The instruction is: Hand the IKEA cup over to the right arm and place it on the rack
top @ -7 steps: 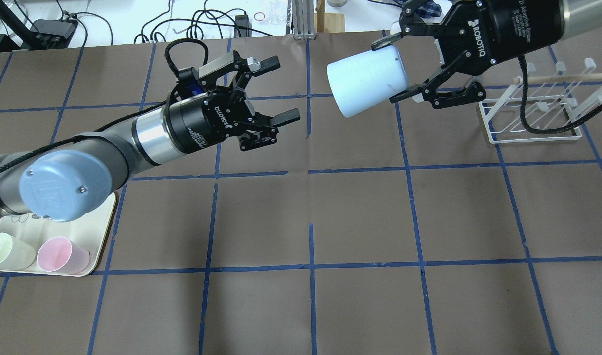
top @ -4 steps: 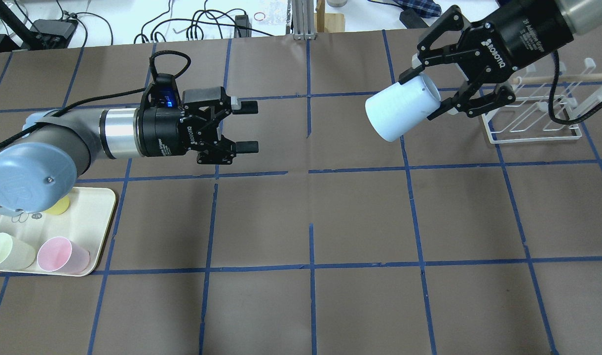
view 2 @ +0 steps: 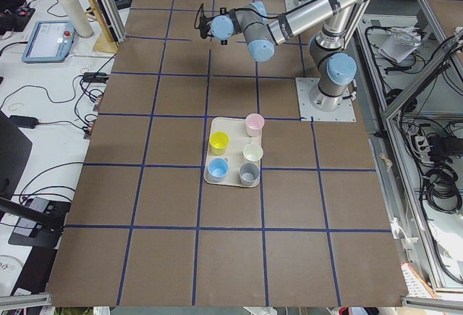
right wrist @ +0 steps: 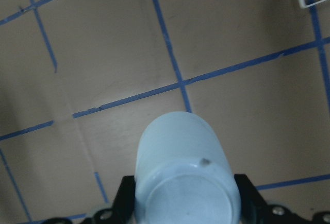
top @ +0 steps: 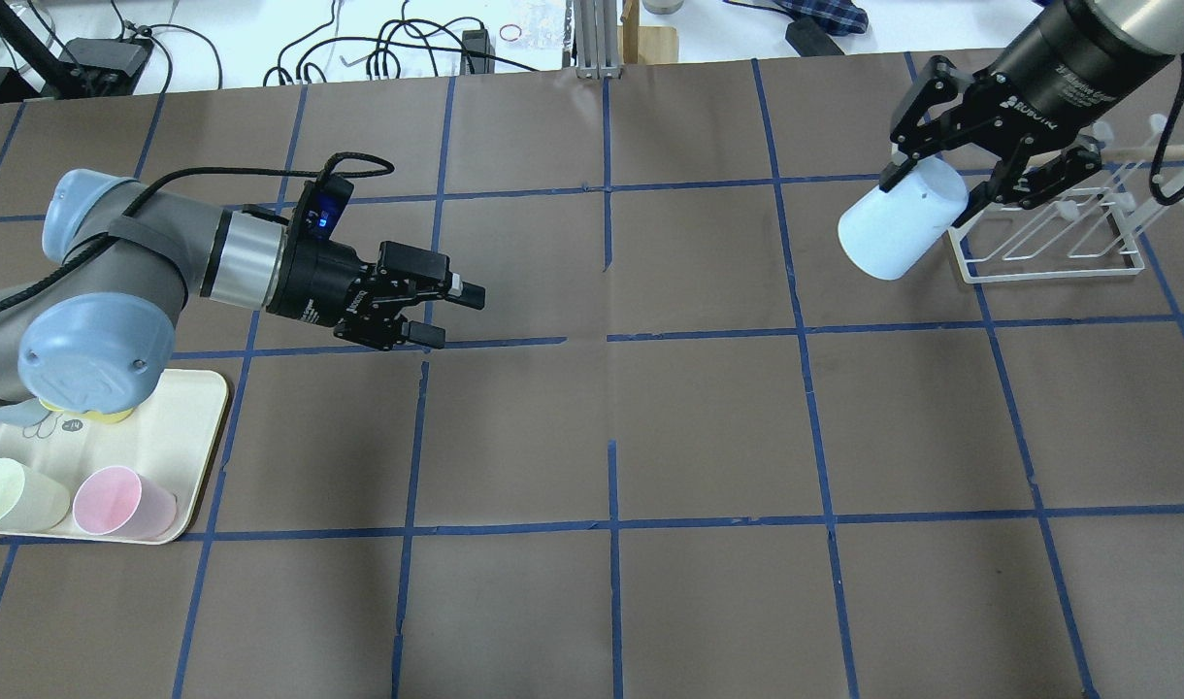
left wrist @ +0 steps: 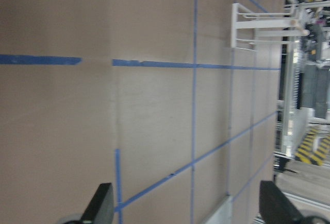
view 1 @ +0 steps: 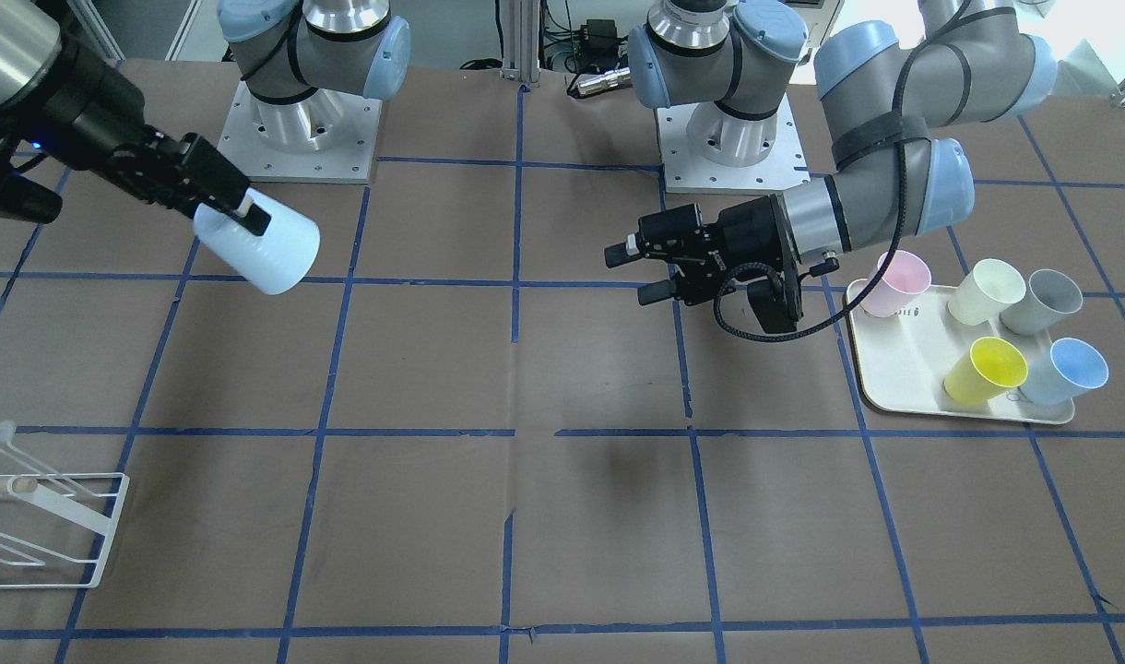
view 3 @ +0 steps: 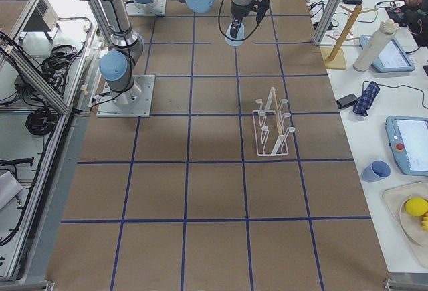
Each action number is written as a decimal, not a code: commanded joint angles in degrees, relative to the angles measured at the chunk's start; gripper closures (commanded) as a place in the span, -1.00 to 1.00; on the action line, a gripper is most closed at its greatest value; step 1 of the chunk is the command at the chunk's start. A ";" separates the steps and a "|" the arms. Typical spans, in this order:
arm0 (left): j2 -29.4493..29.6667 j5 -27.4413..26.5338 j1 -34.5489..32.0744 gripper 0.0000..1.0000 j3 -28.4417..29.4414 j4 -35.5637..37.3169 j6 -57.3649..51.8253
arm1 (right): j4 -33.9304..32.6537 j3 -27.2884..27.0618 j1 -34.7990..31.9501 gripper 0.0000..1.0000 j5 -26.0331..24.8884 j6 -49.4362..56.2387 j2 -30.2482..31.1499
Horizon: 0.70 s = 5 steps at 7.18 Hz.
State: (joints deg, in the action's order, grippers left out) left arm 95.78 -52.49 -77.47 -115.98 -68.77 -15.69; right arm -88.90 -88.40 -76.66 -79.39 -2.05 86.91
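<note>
The pale sky-blue IKEA cup (top: 893, 231) is held tilted in the air by my right gripper (top: 937, 189), which is shut on its base end. The cup's mouth points down and to the left. It hangs just left of the white wire rack (top: 1048, 274), apart from it. In the front-facing view the cup (view 1: 269, 249) is at upper left and the rack (view 1: 109, 530) at lower left. The right wrist view shows the cup (right wrist: 180, 162) between the fingers. My left gripper (top: 451, 313) is open and empty, well above the table at left.
A cream tray (top: 180, 427) at the left edge holds a pink cup (view 1: 899, 281), a cream cup (view 1: 987, 290), a grey cup (view 1: 1042, 300), a yellow cup (view 1: 991, 369) and a greyer-blue cup (view 1: 1070, 369). Brown paper with blue tape lines covers the table.
My right gripper has carried the cup to the right and down, up to the rack's left side. My left arm has drawn back to the left and lowered, still open.
</note>
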 commanded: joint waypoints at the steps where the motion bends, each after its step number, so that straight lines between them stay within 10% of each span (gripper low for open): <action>1: 2.21 -19.83 -2.32 -1.00 2.93 9.69 2.42 | -9.40 -0.19 0.19 0.00 -14.23 5.21 -4.53; 3: 1.43 -37.97 -10.82 -1.00 12.75 3.17 2.68 | -13.22 -0.19 3.15 0.05 -17.99 5.04 -5.87; 5: -0.50 -40.76 -12.26 -1.00 25.04 -12.35 2.94 | -14.28 -0.19 7.30 0.10 -17.91 5.22 -8.33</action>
State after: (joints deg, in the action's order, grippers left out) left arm 96.31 -90.89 -88.47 -98.47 -72.04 -12.98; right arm -102.29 -88.59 -71.39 -97.09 3.11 79.94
